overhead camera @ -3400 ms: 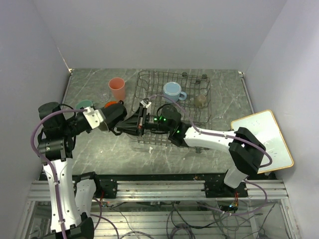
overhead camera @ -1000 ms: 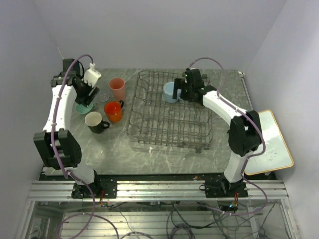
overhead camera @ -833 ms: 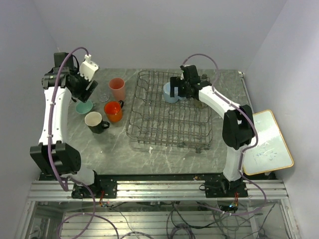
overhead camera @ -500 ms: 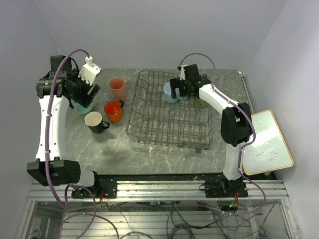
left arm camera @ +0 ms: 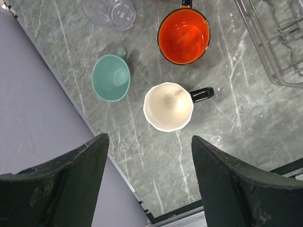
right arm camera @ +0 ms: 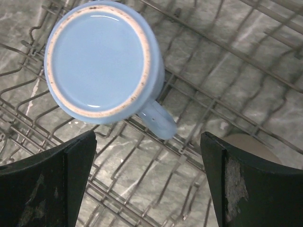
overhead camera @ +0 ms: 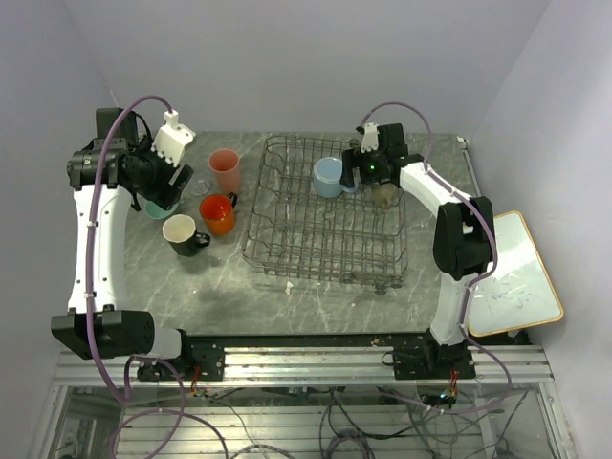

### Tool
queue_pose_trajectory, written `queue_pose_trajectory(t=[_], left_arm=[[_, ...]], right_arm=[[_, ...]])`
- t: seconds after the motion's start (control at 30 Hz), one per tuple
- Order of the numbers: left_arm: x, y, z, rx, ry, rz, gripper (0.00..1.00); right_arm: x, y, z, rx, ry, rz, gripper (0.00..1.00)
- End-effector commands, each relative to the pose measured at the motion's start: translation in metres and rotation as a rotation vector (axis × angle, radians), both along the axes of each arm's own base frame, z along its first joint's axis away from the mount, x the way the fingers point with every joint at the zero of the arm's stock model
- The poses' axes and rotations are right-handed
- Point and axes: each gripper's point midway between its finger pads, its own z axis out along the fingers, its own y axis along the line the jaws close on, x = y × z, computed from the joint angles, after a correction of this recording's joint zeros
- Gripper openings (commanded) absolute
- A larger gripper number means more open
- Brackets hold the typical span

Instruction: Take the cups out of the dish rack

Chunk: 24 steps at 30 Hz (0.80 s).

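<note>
Though pale-veined, grey-green tabletop [overhead camera: 220, 287] under dish rack [overhead camera: 325, 229], w/ plain walls [overhead camera: 287, 67]

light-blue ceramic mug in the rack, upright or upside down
Upside down: the light-blue ceramic mug shows a flat closed base with a rough unglazed ring, no hollow.
</note>
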Motion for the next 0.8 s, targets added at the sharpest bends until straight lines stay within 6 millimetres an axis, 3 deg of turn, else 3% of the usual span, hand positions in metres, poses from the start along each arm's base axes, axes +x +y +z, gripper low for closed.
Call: queue_pose_trajectory(t=[0.0,0.23,0.47,0.63,0.77], left_arm=[[-0.003,-0.012,0.024,-0.046,-0.064,-0.021,0.81],[-0.006,-0.012,0.03,-0.047,-0.076,-0.023,0.8],[-0.007,-0.02,0.037,-0.09,-0.092,-0.033,0.8],[-0.009,-0.025,0.041,-0.111,-0.111,-0.054,0.8],[-0.01,-0.027,0.04,-0.117,-0.108,-0.059,0.8]], right_arm=[[0.002,0.02,-0.011,0.038,-0.001,0.104,0.89],[-0.005,0.026,-0.025,0.059,0.033,0.122,0.79],[-0.012,0.041,-0.031,0.083,0.088,0.109,0.57],[-0.02,0.048,-0.033,0.01,0.061,0.091,0.54],[-0.013,0.04,-0.036,-0.064,0.045,0.023,0.52]])
